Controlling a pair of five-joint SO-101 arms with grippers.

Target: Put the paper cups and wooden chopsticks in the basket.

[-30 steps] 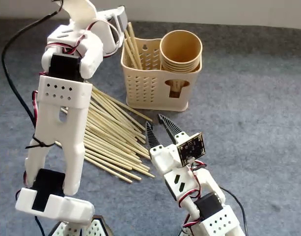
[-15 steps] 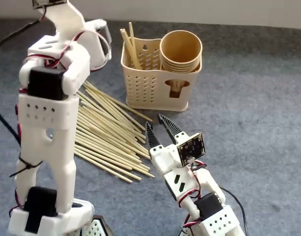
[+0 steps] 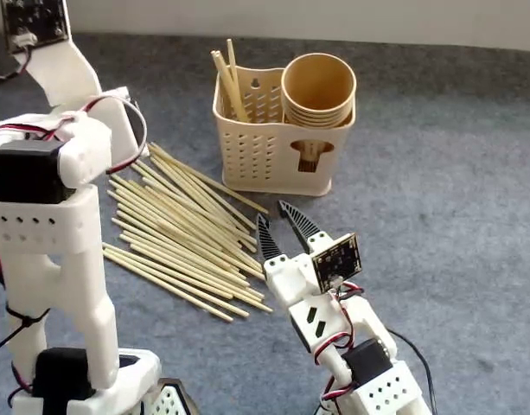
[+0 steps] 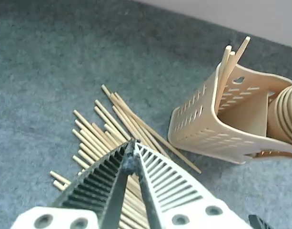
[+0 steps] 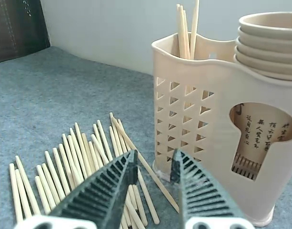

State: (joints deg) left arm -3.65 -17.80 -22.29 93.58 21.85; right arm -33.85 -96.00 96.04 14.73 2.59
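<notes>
Starting with the paper cups (image 3: 318, 86): they're nested in a tan stack, smooth with rolled rims, and sit inside the basket (image 3: 265, 151) on its right side as the high view has it. On the other side of the basket a few upright chopsticks (image 3: 227, 76) lean against the wall and poke out over the rim. They're thin, pale wooden sticks.

The basket itself is cream plastic, boxy with rounded corners. Its walls are punched with rows of small triangular holes, and there's a keyhole-shaped cutout (image 5: 261, 143) on the front.

Most of the loose chopsticks (image 3: 182, 233) lie flat in a messy fan on the grey carpet (image 3: 437, 199), just beside the basket's front left corner. The nearest ones run right up to its base.

The left gripper (image 4: 131, 155) hangs above that pile with its ribbed black jaws pressed together at the tips and nothing between them. The right gripper (image 3: 280, 226) is down low at the near end of the pile, pointing at the basket. Its jaws are a little apart and empty. Red and black wires (image 3: 130, 143) loop off the white left arm, and that arm hides part of the carpet on its side.
</notes>
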